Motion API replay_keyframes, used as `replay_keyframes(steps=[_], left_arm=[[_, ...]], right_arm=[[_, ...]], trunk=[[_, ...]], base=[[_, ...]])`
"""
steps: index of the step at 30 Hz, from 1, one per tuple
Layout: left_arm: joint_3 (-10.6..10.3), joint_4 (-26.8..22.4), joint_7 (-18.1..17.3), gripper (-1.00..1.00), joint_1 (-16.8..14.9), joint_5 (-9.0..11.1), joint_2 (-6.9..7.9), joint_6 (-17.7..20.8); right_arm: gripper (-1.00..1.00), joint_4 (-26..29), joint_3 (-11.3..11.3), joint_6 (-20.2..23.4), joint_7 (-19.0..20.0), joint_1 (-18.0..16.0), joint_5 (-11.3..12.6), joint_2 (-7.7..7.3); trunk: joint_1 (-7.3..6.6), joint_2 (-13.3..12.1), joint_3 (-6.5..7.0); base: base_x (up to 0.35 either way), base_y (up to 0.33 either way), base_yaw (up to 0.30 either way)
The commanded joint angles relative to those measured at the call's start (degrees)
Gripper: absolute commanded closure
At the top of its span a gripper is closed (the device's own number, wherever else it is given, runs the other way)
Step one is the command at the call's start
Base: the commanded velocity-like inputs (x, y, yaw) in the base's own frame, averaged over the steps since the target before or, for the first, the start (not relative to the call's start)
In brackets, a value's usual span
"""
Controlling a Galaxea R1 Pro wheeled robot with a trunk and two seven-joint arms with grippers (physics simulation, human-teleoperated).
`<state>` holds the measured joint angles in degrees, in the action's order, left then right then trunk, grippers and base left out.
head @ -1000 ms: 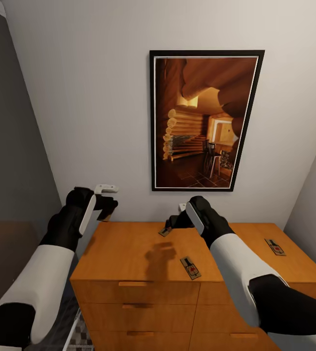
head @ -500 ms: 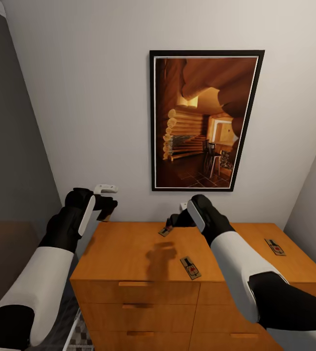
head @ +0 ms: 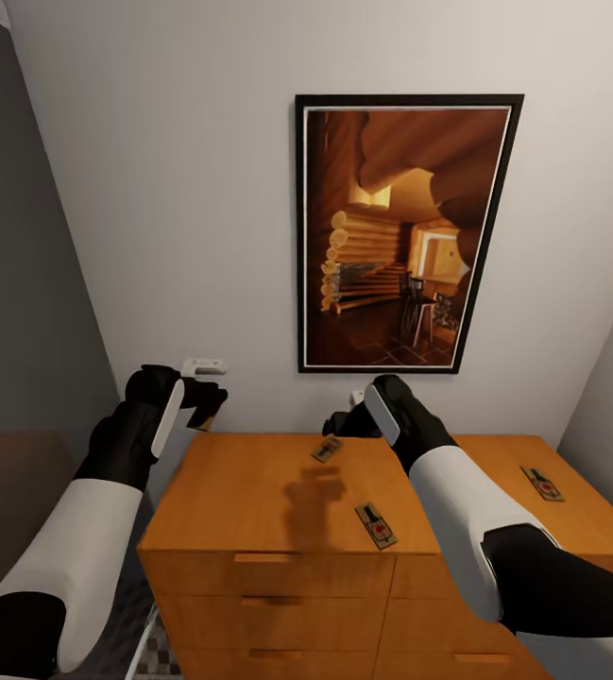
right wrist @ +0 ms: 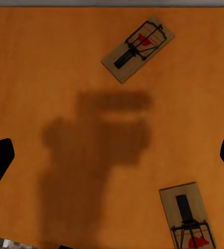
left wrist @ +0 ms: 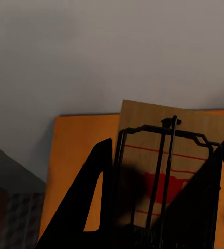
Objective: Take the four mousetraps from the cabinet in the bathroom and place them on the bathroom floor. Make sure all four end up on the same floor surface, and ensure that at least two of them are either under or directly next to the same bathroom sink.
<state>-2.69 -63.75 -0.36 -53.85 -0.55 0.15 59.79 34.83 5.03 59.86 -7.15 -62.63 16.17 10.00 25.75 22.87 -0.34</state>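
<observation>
Left claw (head: 207, 404): pinches one mousetrap (left wrist: 166, 171) above the cabinet (head: 249, 482) corner.
Right claw (head: 339, 427): spread wide above the cabinet top.
Other mousetraps: three (head: 376, 525) (head: 326, 450) (head: 541, 483) lie flat on the cabinet.

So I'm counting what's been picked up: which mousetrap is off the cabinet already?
The mousetrap gripped between the left gripper's fingers, held above the cabinet's left end. The other three lie flat on its top.

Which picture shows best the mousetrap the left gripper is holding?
The left wrist view: the held mousetrap looms close between the left gripper's fingers, wire and red spot clear. In the head view the left gripper mostly hides it.
</observation>
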Motion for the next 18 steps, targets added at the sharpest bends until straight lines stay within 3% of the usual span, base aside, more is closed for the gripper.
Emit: replay_keyframes(steps=[1,9,18], left_arm=[[0.0,0.0,-0.1,1.00,0.0,-0.1,0.02,0.2],[-0.1,-0.1,-0.1,1.00,0.1,-0.2,-0.14,0.2],[-0.1,-0.1,-0.1,1.00,0.1,-0.3,-0.23,0.2]], right_arm=[[-1.00,0.0,0.1,0.1,-1.2,0.0,1.3,0.00],[-1.00,-0.2,0.2,0.1,-6.9,0.0,6.9,0.00],[-1.00,-0.9,0.2,0.1,-8.7,0.0,8.6,0.00]], trunk=[[0.03,0.0,-0.04],[0.03,0.0,-0.04],[0.03,0.0,-0.04]], base=[[0.044,0.108,0.000],[0.027,0.100,0.000],[0.003,0.060,0.000]])
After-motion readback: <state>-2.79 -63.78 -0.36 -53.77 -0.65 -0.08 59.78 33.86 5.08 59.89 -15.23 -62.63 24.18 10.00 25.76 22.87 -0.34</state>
